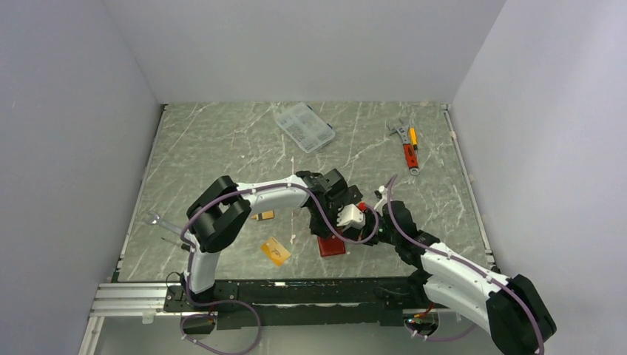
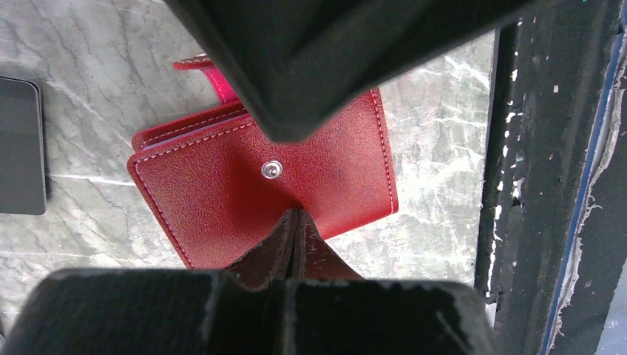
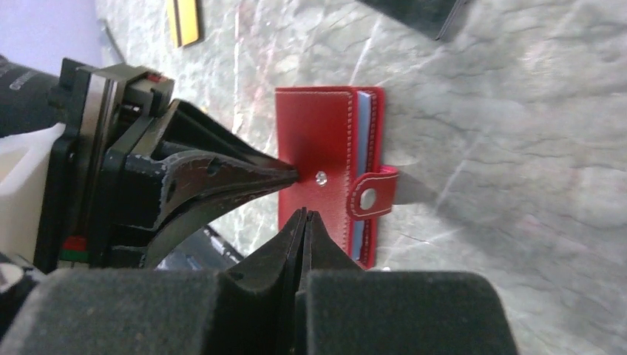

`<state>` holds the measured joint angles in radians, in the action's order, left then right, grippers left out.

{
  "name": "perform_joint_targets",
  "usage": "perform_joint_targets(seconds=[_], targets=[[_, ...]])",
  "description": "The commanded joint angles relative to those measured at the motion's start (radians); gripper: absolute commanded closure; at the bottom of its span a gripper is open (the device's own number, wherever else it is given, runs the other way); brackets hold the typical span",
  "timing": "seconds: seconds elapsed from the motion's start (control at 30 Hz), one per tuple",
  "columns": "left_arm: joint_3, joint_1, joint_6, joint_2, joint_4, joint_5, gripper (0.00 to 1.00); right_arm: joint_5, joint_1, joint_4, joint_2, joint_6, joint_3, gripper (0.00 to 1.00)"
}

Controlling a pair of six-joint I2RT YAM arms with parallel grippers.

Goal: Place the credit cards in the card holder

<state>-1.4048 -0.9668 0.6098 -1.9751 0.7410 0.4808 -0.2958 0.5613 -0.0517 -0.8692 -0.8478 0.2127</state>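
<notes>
- Orange-gold card (image 1: pixel 275 251) lies flat on the table (image 1: pixel 222 148), left of the work. A black-striped card (image 1: pixel 262 216) sits just beyond it. Neither is in the holder yet.
- Left fingers (image 2: pixel 296 219) are pressed fully together with nothing between them. Their tips sit on the red cover just beside the snap stud (image 2: pixel 271 170), touching it or very nearly.
- Card holder (image 1: pixel 331 245) lies closed on the table near the front edge, between the two arms. Its snap tab (image 3: pixel 372 196) is off the stud, and a strip of light blue lining shows along that edge.
- Right fingers (image 3: pixel 303 222) are also clamped together on nothing, with their tips over the holder's cover near the stud. I cannot tell whether they touch it.
- The step in hand looks like opening the cover so the cards can go in.
- The closed right tips are thin enough to serve as a wedge. They should slip into the gap at the tab edge, under the top flap only.
- The left tips would do better pressing nearer the spine, so they pin the holder without pinning the flap.
- A slow lift is wise, because a light holder will probably skate on this smooth table.
</notes>
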Motion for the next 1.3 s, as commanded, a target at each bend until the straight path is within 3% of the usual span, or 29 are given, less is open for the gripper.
perform_joint_targets(seconds=[0.0, 0.23, 0.43, 0.47, 0.63, 0.87, 0.97, 1.13, 1.27], targets=[[0.023, -0.018, 0.021, -0.014, -0.006, -0.024, 1.0, -0.156, -0.019, -0.196, -0.065, -0.014, -0.021, 1.0], [0.056, -0.028, 0.019, -0.01, -0.031, -0.045, 1.0, -0.265, -0.041, -0.376, -0.285, -0.034, -0.031, 1.0], [0.083, -0.029, 0.007, 0.05, -0.065, -0.051, 1.0, -0.173, -0.049, -0.245, -0.316, 0.005, -0.002, 1.0], [0.083, -0.029, 0.002, 0.072, -0.071, -0.05, 0.97, -0.147, -0.049, -0.2, -0.313, 0.015, 0.009, 1.0], [0.101, -0.029, -0.02, 0.204, -0.122, -0.04, 0.52, -0.086, -0.051, -0.106, -0.314, 0.032, 0.021, 1.0], [0.178, -0.024, 0.055, 0.365, -0.194, -0.05, 0.47, -0.049, -0.051, -0.037, -0.327, 0.047, 0.016, 1.0], [0.235, -0.021, 0.149, 0.396, -0.233, -0.056, 0.27, -0.057, -0.05, -0.033, -0.33, 0.049, 0.017, 1.0], [0.336, -0.03, 0.309, 0.408, -0.322, -0.126, 0.26, -0.111, -0.051, -0.009, -0.334, 0.049, 0.059, 1.0], [0.454, -0.038, 0.48, 0.45, -0.401, -0.164, 0.33, -0.122, -0.054, 0.072, -0.329, 0.072, 0.124, 1.0]])
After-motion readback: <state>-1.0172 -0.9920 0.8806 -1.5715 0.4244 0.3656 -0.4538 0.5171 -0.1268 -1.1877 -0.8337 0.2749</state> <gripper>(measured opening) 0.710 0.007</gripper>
